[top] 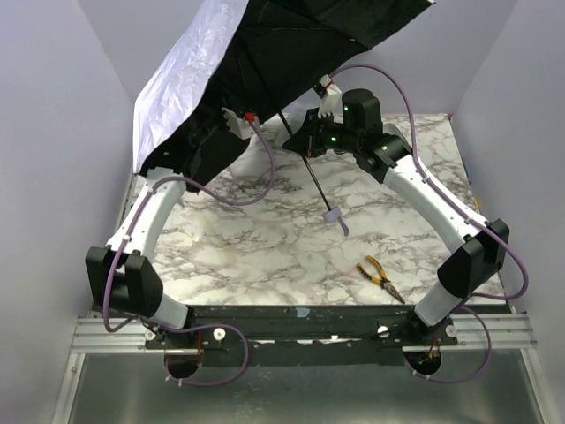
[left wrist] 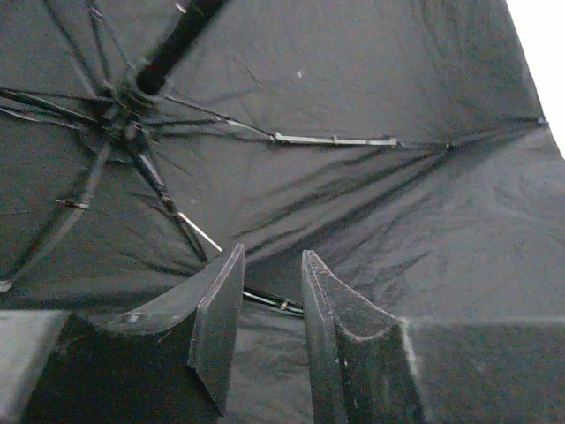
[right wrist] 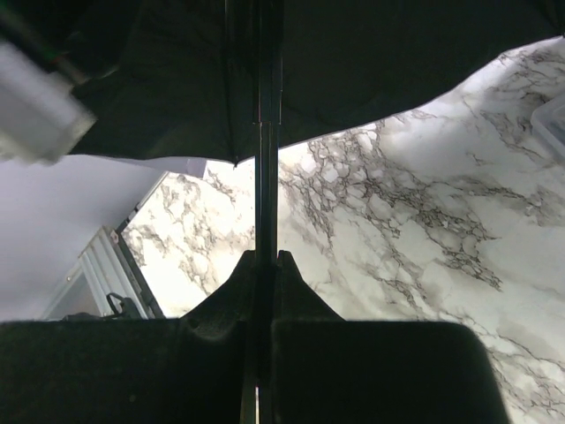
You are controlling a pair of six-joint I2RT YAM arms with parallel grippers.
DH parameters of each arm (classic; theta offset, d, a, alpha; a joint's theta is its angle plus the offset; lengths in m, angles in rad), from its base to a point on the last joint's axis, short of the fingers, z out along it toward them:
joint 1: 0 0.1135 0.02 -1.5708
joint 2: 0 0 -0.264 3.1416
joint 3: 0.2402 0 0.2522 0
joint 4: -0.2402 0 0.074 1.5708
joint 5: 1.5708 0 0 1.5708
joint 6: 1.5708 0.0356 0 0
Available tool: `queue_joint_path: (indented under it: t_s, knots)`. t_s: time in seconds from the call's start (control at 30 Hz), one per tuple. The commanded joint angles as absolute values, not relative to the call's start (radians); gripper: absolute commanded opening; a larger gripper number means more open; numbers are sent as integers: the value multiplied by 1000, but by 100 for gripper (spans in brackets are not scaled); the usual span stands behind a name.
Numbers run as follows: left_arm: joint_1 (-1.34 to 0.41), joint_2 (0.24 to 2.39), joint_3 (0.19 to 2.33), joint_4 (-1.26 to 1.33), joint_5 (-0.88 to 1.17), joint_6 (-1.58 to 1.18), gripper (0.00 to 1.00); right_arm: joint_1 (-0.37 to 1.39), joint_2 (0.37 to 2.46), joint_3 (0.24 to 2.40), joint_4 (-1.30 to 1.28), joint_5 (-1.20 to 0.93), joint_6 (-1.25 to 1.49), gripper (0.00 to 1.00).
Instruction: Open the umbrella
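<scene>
The umbrella [top: 291, 44] stands open at the back of the table, black underside towards me, pale outer fabric [top: 181, 75] on its left. Its thin black shaft [top: 316, 177] slants down to the small pale handle [top: 335, 216] hanging above the marble. My right gripper [top: 300, 141] is shut on the shaft, which runs between the fingers in the right wrist view [right wrist: 265, 177]. My left gripper [left wrist: 272, 305] is open under the canopy, close to the black fabric [left wrist: 371, 203] and its ribs [left wrist: 335, 140]; in the top view it is partly visible against the canopy.
Yellow-handled pliers [top: 380, 276] lie on the marble table [top: 265, 238] at the front right. A corner of a clear plastic box [right wrist: 552, 124] shows at the right edge of the right wrist view. Walls close in on both sides.
</scene>
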State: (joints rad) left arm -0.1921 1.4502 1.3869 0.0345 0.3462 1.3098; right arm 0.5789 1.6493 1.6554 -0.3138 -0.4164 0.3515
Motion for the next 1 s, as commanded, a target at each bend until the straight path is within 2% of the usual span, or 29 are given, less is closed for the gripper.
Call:
queue_joint_path:
  t_s: [0.0, 0.33, 0.57, 0.67, 0.8, 0.97]
  knots:
    - [-187, 1545, 1456, 33, 135, 1300, 32, 586, 1591, 1672, -227, -422, 347, 1]
    - [-64, 1664, 1562, 29, -129, 1306, 27, 577, 1543, 1646, -261, -370, 316, 0]
    - [-31, 1691, 1615, 21, -144, 1280, 30, 573, 1545, 1637, -264, -391, 314, 1]
    - [-50, 1602, 1592, -80, 45, 1157, 34, 573, 1553, 1631, -241, -412, 327, 0]
    - [-72, 1479, 1596, -231, 433, 902, 45, 574, 1577, 1640, -191, -428, 372, 0]
    - [-101, 1463, 1706, -299, 648, 554, 49, 574, 1616, 1660, -117, -446, 465, 1]
